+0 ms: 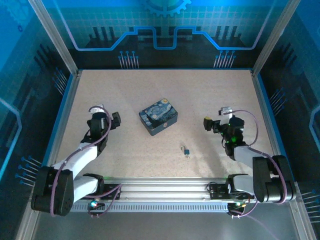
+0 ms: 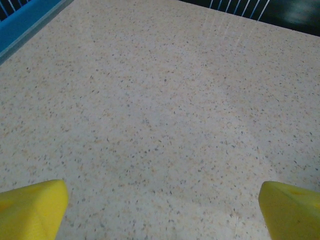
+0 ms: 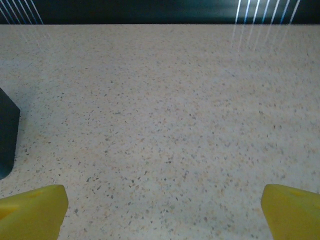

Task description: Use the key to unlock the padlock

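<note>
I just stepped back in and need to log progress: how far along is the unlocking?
Nothing looks done yet. The padlock lies on the table, and a dark speck beside it is probably the key. In hand: nothing; the left gripper and right gripper hover open, apart from both. Left to do: grasp key and padlock, insert, turn.
</note>
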{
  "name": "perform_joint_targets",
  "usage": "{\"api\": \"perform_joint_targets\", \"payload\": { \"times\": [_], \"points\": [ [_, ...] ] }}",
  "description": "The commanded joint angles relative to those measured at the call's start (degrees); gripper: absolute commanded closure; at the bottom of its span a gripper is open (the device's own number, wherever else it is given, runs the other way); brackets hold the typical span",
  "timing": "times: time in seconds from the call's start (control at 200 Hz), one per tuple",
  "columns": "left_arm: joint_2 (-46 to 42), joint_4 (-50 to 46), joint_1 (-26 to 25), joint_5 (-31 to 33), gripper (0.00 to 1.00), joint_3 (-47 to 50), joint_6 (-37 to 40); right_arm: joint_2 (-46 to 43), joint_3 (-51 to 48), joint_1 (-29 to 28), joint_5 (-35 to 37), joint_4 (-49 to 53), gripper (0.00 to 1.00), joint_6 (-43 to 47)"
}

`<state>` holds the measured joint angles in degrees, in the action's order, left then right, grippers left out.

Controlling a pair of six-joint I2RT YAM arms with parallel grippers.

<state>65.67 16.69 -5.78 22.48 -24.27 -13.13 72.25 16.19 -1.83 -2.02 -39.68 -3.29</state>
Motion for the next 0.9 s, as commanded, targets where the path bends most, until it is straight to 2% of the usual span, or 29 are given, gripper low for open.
{"api": "perform_joint_targets", "payload": {
  "times": [0.0,0.275,0.455,0.685,0.795,0.895],
  "points": [
    [2.95,9.10,0.51,-0.97,0.01,1.37,3.33,3.02,0.90,-0.44,0.88,-7.42,0.00,4.38],
    [7.57,22.66,0.51,-4.62,0.01,5.27,7.17,12.94,2.57,0.70,0.25,-13.85,0.00,3.16],
    [10.36,29.70,0.51,-7.45,0.01,5.98,12.69,13.64,8.15,0.46,1.31,-3.86,0.00,3.06],
    [19.46,42.87,0.51,-12.10,0.01,7.72,17.17,13.80,8.34,0.23,1.83,-3.74,0.00,3.15],
    [24.89,51.57,0.56,-11.69,0.01,9.02,17.73,13.80,8.42,0.15,1.94,-3.65,0.00,3.22],
    [23.79,47.83,0.86,-12.83,0.01,8.02,17.20,13.80,8.45,-0.07,2.19,-3.57,0.00,3.20]
  ]
}}
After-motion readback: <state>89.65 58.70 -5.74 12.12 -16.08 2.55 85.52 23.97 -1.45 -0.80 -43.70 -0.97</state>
